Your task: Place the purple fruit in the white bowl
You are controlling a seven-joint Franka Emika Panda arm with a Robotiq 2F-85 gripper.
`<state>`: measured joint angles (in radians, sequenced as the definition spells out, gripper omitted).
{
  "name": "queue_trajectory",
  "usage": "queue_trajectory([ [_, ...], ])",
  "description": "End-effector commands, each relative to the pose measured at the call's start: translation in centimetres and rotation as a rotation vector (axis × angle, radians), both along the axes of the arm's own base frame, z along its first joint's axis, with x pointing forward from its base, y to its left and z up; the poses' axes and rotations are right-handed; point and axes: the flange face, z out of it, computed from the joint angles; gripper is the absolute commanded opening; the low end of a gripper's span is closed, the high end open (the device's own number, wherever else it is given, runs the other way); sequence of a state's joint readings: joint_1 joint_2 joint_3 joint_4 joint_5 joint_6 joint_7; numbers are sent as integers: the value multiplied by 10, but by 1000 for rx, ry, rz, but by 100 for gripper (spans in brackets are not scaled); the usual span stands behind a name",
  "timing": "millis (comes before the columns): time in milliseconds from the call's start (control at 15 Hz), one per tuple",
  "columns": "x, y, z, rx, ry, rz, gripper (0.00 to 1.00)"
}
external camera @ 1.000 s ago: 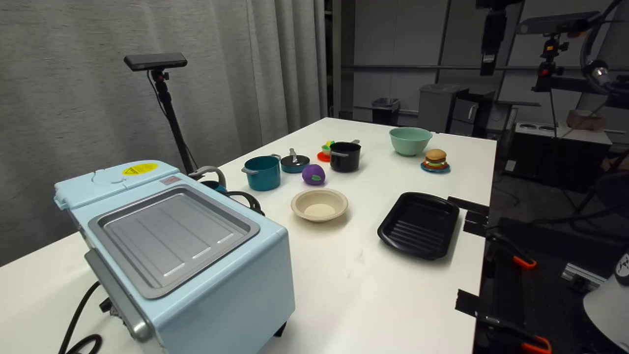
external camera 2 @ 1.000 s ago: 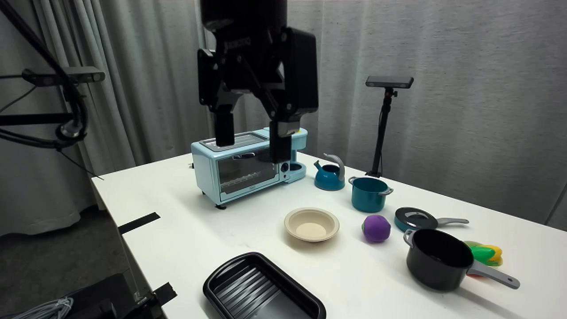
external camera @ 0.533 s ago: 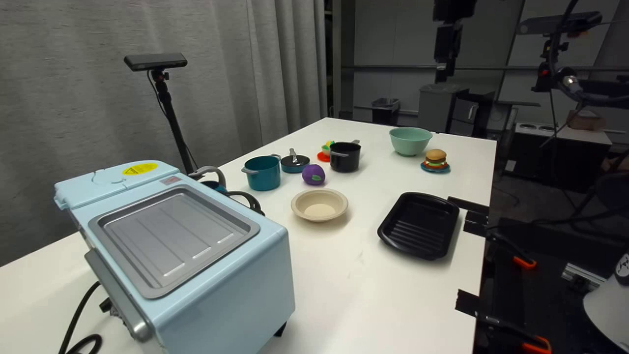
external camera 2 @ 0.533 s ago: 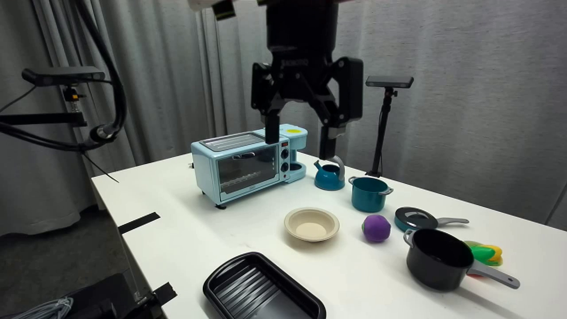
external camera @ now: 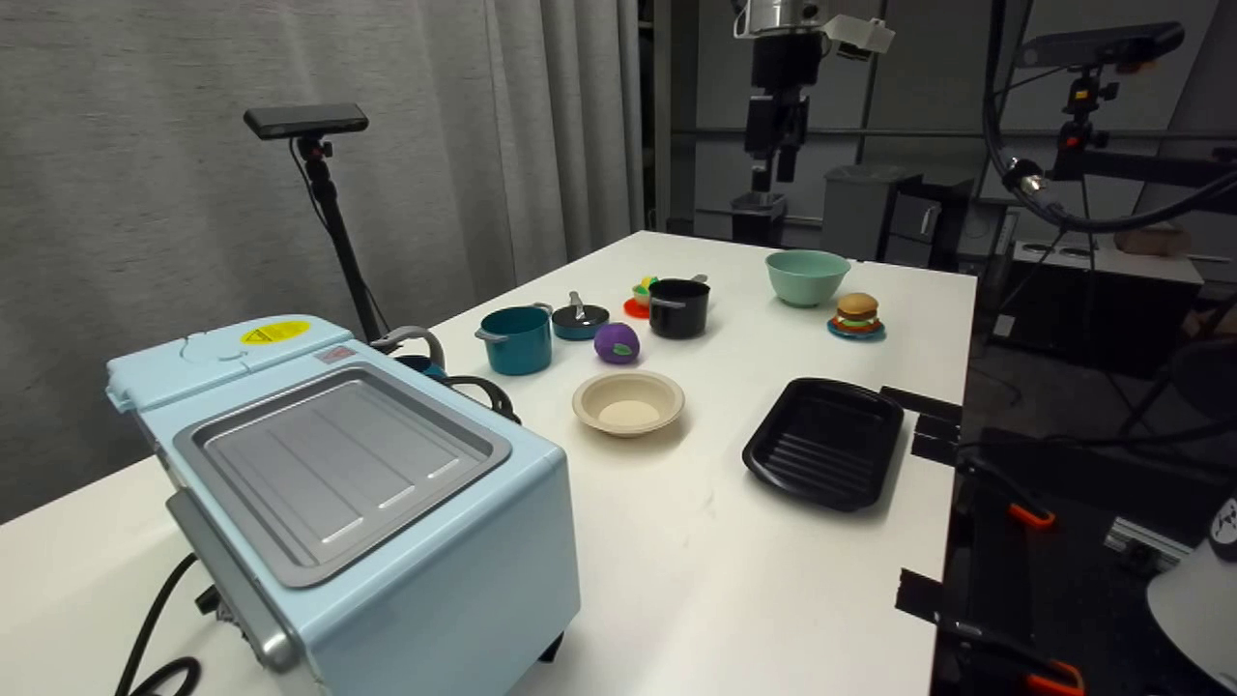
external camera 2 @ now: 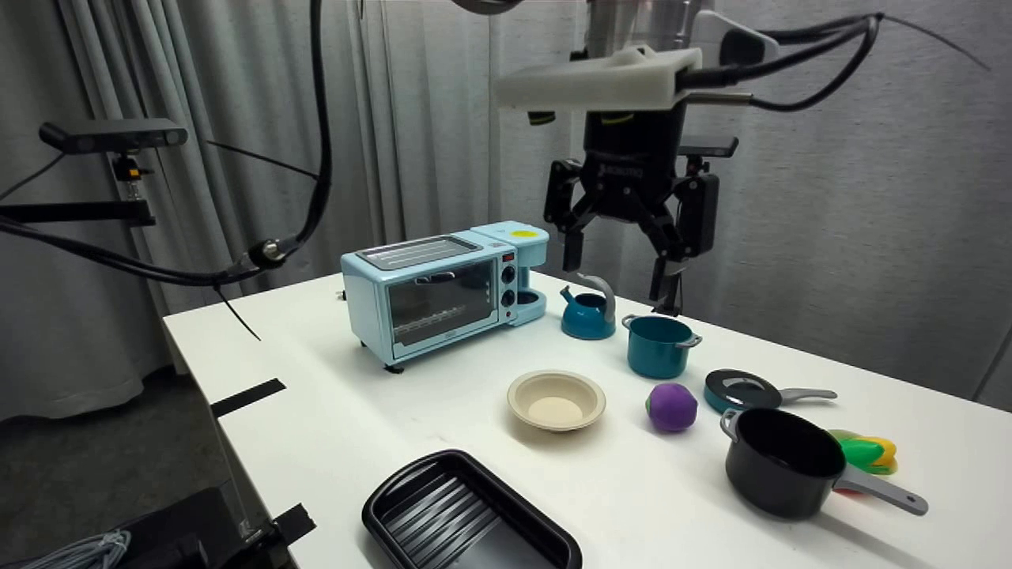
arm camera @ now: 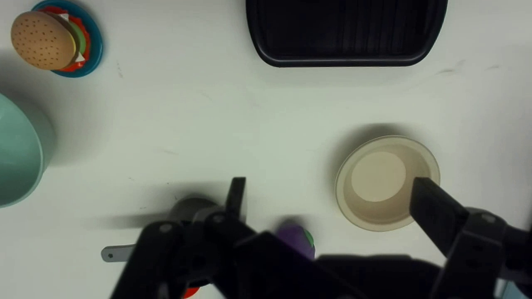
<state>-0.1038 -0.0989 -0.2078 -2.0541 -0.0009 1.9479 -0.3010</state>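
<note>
Purple in colour, the fruit (external camera 2: 672,408) is found resting on the surface (external camera 2: 304,340), right of centre in an exterior view. The cream bowl (external camera 2: 556,411) is seated upright just left of it there, the two standing near but apart. The claw (external camera 2: 616,273) is seen well above the surface in the upper part of the same frame, right of centre; its jaws are spread wide apart and nothing is gripped. In the wrist view, the fruit is partly covered by the claw's linkage at bottom centre, while the cream bowl, right of centre, is overlapped by one jaw.

In an exterior view, the oven (external camera 2: 443,308) is noted left of centre, with the kettle (external camera 2: 587,319) just beside its right end. The teal pot (external camera 2: 658,353), the pan (external camera 2: 742,391) and the black pot (external camera 2: 779,478) are recorded in a line descending to the lower right. The tray (external camera 2: 466,506) is cut off by the frame's bottom edge. At the wrist view's upper left, the burger (arm camera: 43,40) is placed on a blue plate (arm camera: 97,39), near the green bowl (arm camera: 16,145).
</note>
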Motion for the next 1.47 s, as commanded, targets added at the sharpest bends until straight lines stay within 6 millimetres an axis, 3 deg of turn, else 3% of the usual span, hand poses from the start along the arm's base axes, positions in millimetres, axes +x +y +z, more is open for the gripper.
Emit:
queue_trajectory([
  [0,5,-1,-1,-1,2,1,100],
  [333,12,-2,0,-4,-11,-16,100],
  [667,61,1,-33,-38,-42,-60,100],
  [933,110,14,-76,-46,-81,-58,100],
  [1400,182,61,-172,-47,-75,-139,100],
])
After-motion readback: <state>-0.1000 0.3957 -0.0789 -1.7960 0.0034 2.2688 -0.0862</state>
